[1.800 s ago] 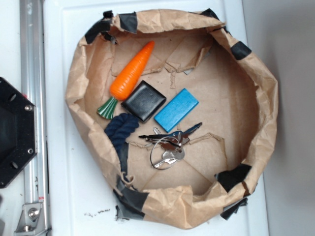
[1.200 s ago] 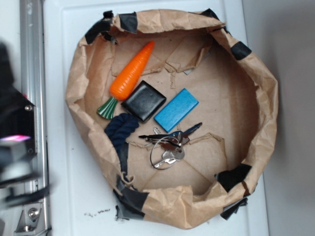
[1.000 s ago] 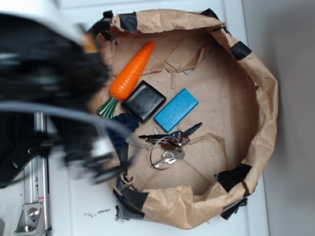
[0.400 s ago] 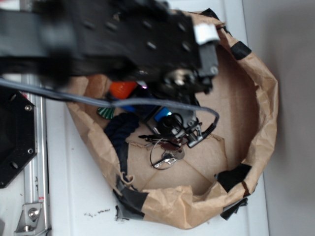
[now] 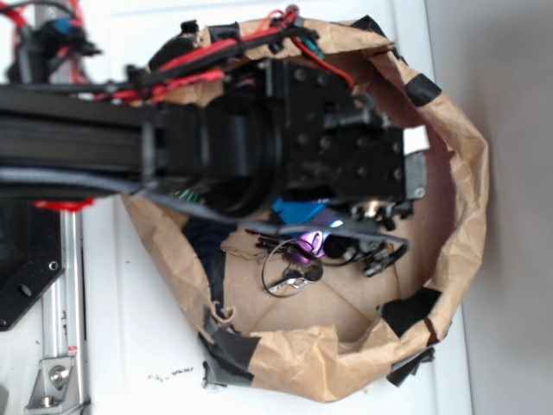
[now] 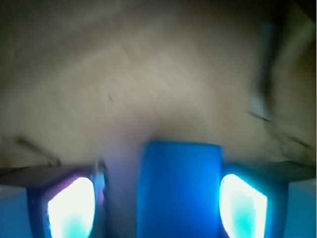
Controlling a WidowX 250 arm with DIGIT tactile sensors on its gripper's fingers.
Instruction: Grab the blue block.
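The blue block (image 6: 178, 191) is a smooth bright blue slab. In the wrist view it lies on the brown paper between my two lit fingertips (image 6: 72, 208), with a gap on its left and the right pad close beside it. My gripper (image 6: 157, 208) is open and straddles it. In the exterior view only a corner of the blue block (image 5: 298, 210) shows under the black arm. The gripper (image 5: 341, 238) is mostly hidden by the arm there.
A crumpled brown paper bag (image 5: 462, 173) with black tape walls in the work area. A bunch of keys (image 5: 289, 268) lies just in front of the block. A bit of navy rope (image 5: 203, 238) shows at the left. A metal rail (image 5: 65, 285) runs along the left.
The arm swung in from the left over the bag and now covers the carrot and the black pad. The gripper has come down around the blue block.
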